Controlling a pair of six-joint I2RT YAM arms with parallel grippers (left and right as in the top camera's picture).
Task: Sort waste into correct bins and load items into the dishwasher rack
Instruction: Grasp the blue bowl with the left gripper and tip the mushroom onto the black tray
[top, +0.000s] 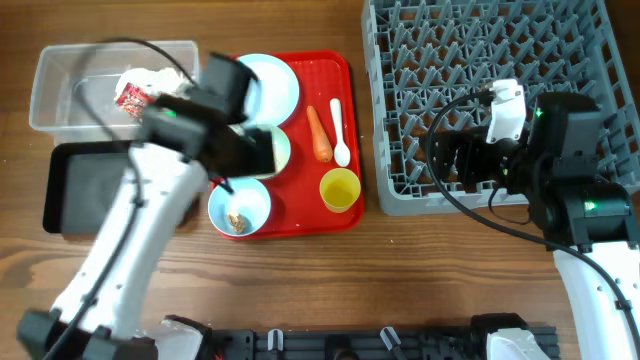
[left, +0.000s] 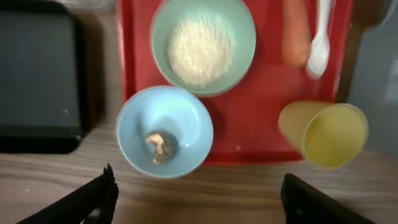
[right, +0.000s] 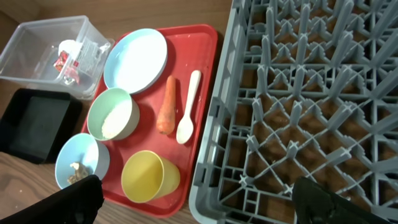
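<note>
Red serving tray (top: 300, 215) mid-table and loaded: light-blue plate (top: 275, 85) at the back, pale-green bowl (left: 245, 31) heaped with white rice (left: 199, 53), carrot (top: 318, 133) and white spoon (top: 339, 130) side by side, yellow cup (top: 340, 188) at the front right. Light-blue bowl (left: 134, 124) at the tray's front-left corner, overlapping the rim, brown lump (left: 160, 148) inside; fully on the tray or half off, hard to tell. Clear tub (top: 60, 60) at the far left of the table (top: 330, 280), holding the red-and-white wrapper (top: 132, 95). Black tray (top: 85, 190) just in front of it, nothing visible inside. Grey rack (top: 480, 60) on the right, no dishes in it yet.

Left gripper (left: 199, 193) spread wide and empty, hovering just short of the light-blue bowl. Right gripper (right: 196, 199) likewise wide, holding nothing, above the rack's left edge.

Probably a bowl next. Hazards from here:
- Tipping the light-blue bowl over the tray rim with a one-sided pinch, sending the lump onto the table.
- Scattering rice through any tilt of the pale-green bowl before reaching a bin; loose grains near impossible to recover with two fingers.
- Smooth bowl wall slipping out mid-carry.
- Dumping food in beside the wrapper, a likely sorting error.
- Racking a bowl before emptying it.
</note>
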